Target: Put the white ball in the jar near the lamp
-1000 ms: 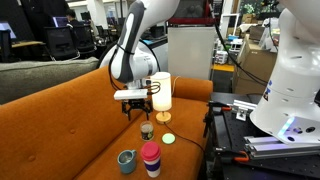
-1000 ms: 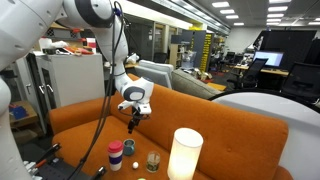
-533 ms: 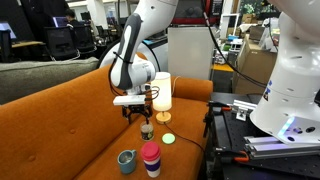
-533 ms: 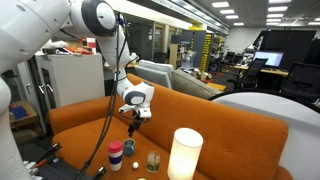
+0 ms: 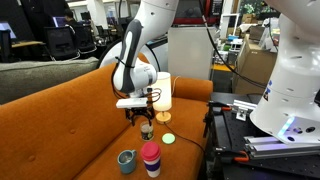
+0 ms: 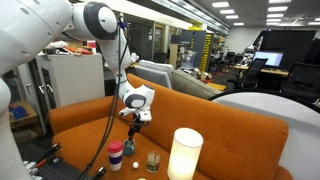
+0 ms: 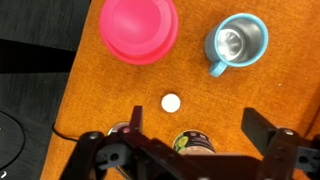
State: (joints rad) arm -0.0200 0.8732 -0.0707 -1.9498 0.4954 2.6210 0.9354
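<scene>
Orange sofa cushion (image 5: 85, 130) holds everything. Ball (image 7: 171, 102) lies on the fabric near the jar (image 7: 192, 144), touching nothing. Gripper (image 7: 192, 118) hangs above the jar, fingers spread wide and empty. Lamp (image 5: 161, 92) glows just behind; cup (image 7: 140, 28) and mug (image 7: 236, 42) stand nearby.

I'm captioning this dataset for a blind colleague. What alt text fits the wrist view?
The open gripper hangs over an orange cushion, a small dark jar showing between its fingers at the bottom edge. A white ball lies loose just beyond it, with a pink cup and a teal mug farther up.
</scene>
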